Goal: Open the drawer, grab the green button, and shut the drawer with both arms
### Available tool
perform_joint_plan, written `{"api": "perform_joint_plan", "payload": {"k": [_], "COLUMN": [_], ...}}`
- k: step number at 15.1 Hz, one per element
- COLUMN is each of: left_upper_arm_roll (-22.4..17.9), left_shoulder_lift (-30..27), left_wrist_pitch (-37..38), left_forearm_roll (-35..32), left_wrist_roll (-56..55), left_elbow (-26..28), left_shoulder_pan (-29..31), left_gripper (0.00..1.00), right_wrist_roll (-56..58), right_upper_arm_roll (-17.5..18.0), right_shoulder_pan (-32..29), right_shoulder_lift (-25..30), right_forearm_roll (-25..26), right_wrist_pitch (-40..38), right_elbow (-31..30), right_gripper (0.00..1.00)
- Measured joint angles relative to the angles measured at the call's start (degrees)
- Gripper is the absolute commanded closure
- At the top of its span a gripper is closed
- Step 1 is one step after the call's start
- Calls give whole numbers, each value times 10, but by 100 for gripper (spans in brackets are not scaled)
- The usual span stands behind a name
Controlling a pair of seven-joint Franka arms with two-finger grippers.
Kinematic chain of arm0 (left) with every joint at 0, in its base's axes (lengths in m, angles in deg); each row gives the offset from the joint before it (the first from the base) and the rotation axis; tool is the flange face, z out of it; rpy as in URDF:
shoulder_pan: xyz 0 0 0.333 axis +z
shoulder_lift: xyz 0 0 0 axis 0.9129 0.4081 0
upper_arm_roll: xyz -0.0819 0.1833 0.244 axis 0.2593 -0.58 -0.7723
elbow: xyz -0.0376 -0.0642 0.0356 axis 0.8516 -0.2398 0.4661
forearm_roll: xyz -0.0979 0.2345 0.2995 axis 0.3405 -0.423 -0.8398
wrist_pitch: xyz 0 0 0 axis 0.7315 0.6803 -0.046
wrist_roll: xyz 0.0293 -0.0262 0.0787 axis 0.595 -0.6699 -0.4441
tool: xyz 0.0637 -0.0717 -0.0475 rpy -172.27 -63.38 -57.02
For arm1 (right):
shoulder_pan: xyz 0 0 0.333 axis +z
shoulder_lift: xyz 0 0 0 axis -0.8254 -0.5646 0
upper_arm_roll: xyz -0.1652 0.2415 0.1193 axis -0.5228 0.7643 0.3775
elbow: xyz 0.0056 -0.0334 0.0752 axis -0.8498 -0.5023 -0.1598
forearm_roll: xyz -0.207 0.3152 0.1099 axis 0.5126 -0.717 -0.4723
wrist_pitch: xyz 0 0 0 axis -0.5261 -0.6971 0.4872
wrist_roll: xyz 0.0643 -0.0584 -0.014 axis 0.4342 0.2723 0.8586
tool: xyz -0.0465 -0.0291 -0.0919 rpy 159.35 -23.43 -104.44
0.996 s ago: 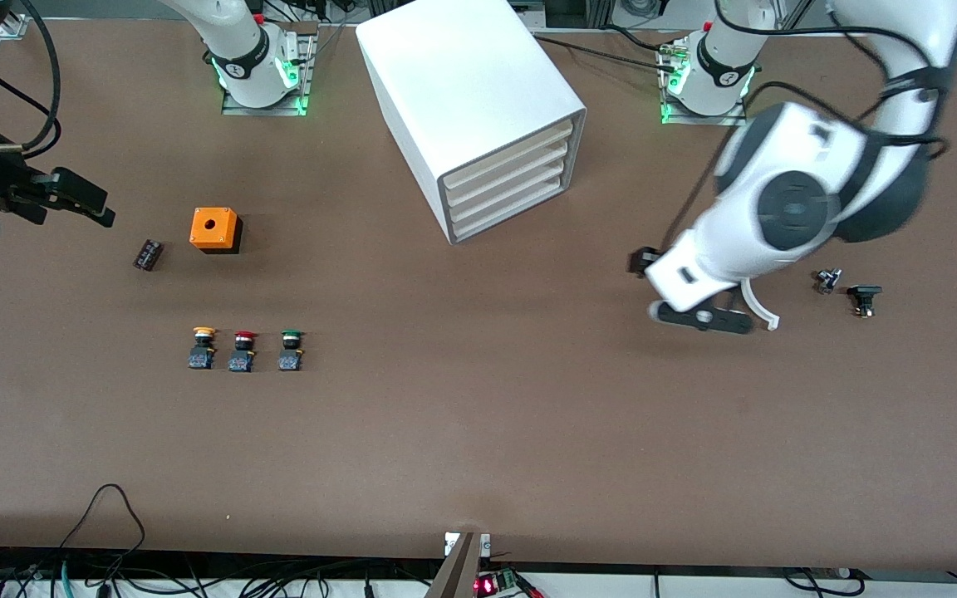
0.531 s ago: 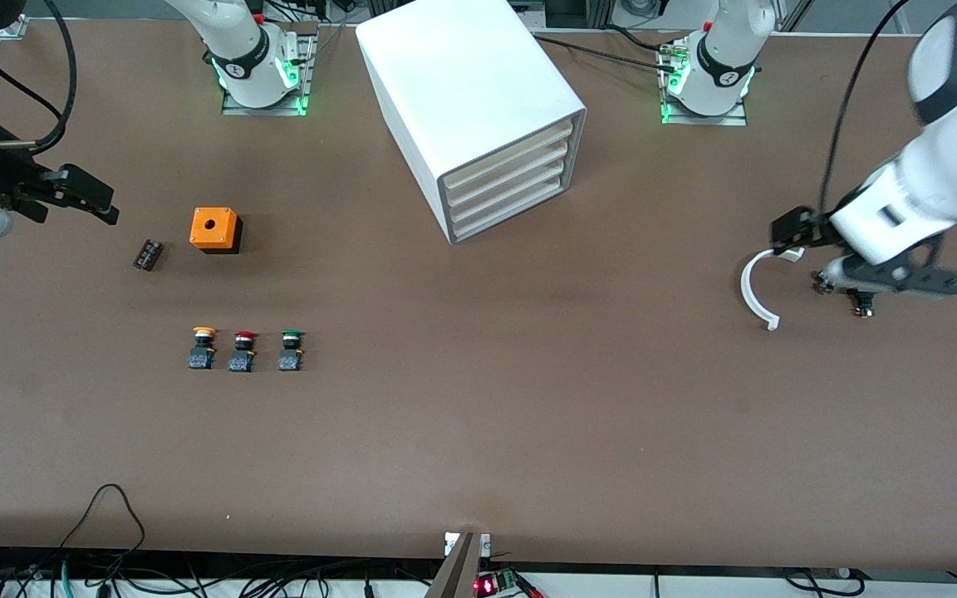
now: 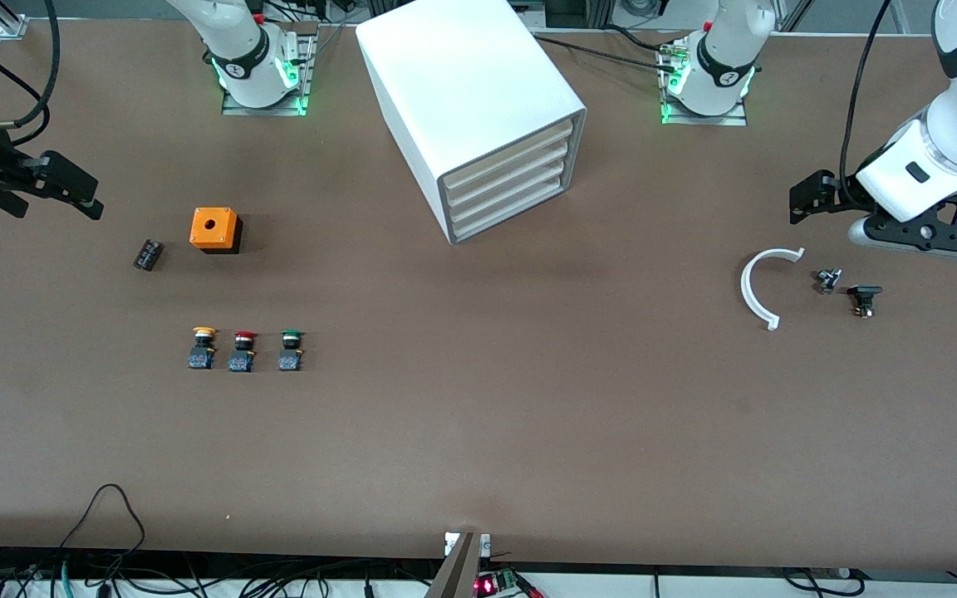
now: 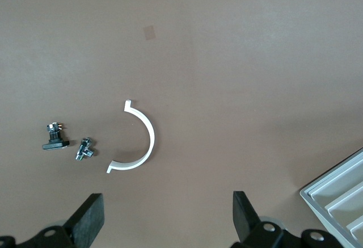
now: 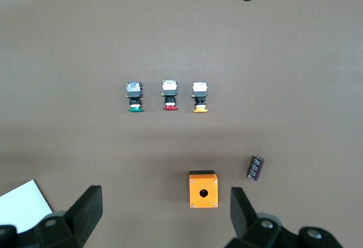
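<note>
The white cabinet (image 3: pixel 470 91) stands on the table between the two arm bases, and all four drawers are shut. The lower drawers (image 3: pixel 505 208) are flush with the front; a corner of the fronts shows in the left wrist view (image 4: pixel 340 194). The green-capped button (image 3: pixel 291 350) stands on the table nearer the front camera, at the cabinet end of a row of three; it also shows in the right wrist view (image 5: pixel 134 96). My left gripper (image 3: pixel 807 199) is open and empty over the left arm's end (image 4: pixel 165 219). My right gripper (image 3: pixel 84 193) is open and empty over the right arm's end (image 5: pixel 164 214).
A red-capped button (image 3: pixel 242 350) and a yellow-capped button (image 3: pixel 203 347) stand beside the green one. An orange box (image 3: pixel 214 229) and a black capacitor (image 3: pixel 147 254) lie farther from the camera. A white arc (image 3: pixel 759 291) and two small parts (image 3: pixel 827 280) lie under the left gripper.
The left arm has swung away from the table's middle toward its own end, uncovering the white arc and small parts. The right gripper has drifted slightly toward the bases.
</note>
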Motion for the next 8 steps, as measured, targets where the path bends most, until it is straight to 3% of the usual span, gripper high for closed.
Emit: {"api": "perform_joint_plan", "payload": {"k": [8], "left_upper_arm_roll": [-6], "left_shoulder_lift": [-3], "left_wrist_pitch": [5], "left_forearm_roll": [0], "left_wrist_roll": [0], "left_elbow": [0], "left_shoulder_pan": [0], "left_gripper": [0], "right_wrist_roll": [-3], "right_upper_arm_roll": [0], "right_shoulder_pan": [-2], "right_shoulder_lift": [-2], "right_forearm_roll": [0], "right_wrist_pitch": [0], "right_elbow": [1], "right_gripper": [0]}}
